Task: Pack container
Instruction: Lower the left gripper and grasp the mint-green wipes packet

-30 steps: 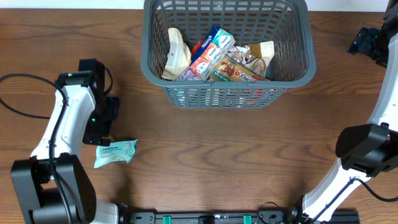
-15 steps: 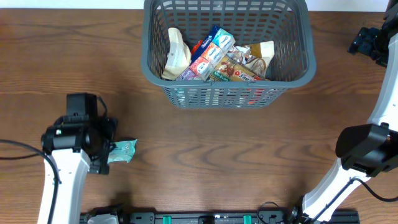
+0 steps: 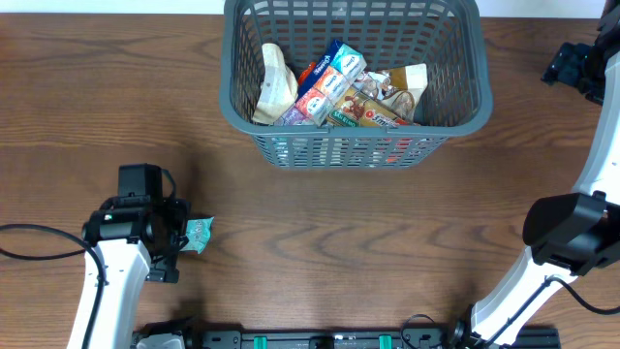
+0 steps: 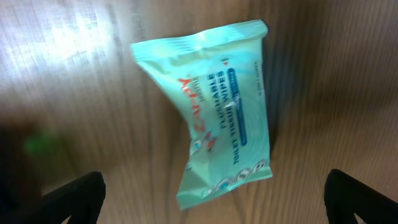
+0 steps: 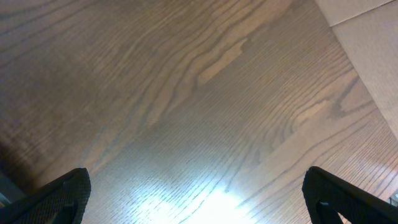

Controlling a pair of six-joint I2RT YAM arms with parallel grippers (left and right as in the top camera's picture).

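Dark grey slotted basket (image 3: 339, 150)
Upright at far centre, rectangular with rounded corners and lattice walls, holding a jumble of snack packets (image 3: 334, 92).

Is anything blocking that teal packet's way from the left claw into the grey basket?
Nothing visible. The left gripper hangs open right over the wipes packet, and only bare table lies between it and the container.

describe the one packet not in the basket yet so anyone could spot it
From the dark grey container at the table's far edge, look to the near left, beside the left arm. The packet there lies on bare wood: pale teal, and the only item outside the container.
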